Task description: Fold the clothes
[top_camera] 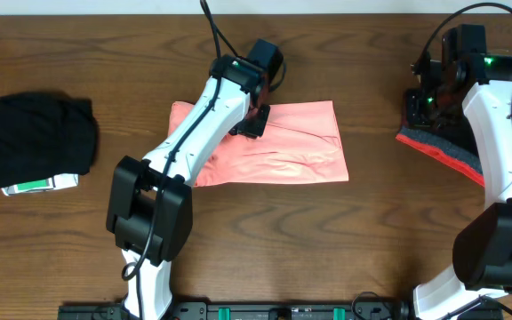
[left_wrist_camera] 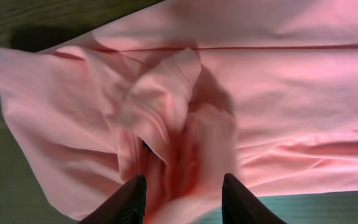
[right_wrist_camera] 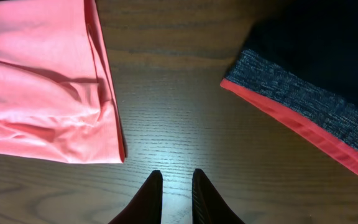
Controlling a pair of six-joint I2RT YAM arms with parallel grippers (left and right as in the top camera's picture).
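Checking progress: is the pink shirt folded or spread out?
Folded: pink shirt forms a compact rectangle, no sleeves showing, one end bunched.

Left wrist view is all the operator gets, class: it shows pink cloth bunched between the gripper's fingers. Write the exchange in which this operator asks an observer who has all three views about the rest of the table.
Operator: Is the pink cloth the only garment out?
Observer: No. A black garment lies folded at the left end of the table, well apart from the pink T-shirt.
Operator: Where is the other arm?
Observer: The right gripper hangs over bare wood between the shirt and a dark garment with a coral hem.
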